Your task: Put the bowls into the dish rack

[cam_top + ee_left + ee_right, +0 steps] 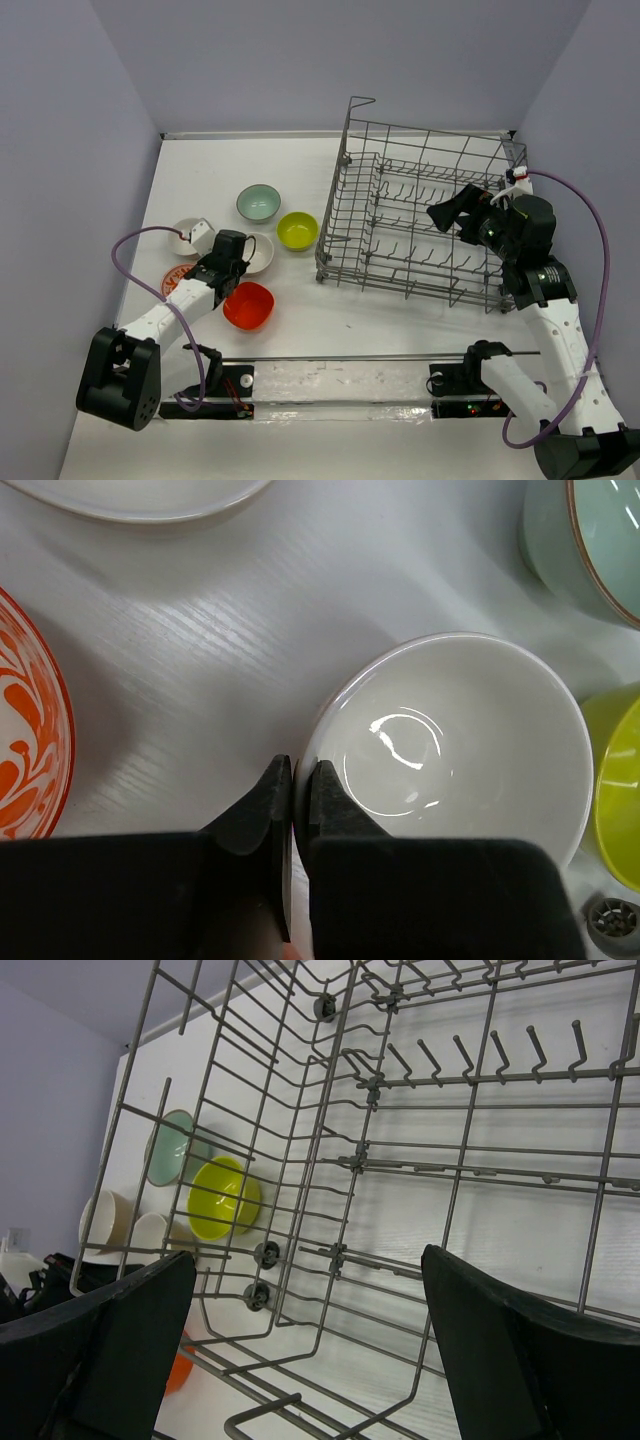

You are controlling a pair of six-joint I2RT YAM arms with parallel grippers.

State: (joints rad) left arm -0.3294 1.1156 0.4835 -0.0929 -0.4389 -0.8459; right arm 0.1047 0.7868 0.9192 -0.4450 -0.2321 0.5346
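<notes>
Left gripper [297,785] pinching rim of glossy white round bowl [460,750]; shallow bite, slick glaze, so may slip on lift. Right gripper [310,1350] spread.

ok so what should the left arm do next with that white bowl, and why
Probably lift straight up a little. The left fingers look pinched on the near rim of the glossy white round bowl, which sits on the table with the lime-yellow round bowl close beside it. Rising first should clear that neighbour before carrying across to the grey wire dish rack.
</notes>
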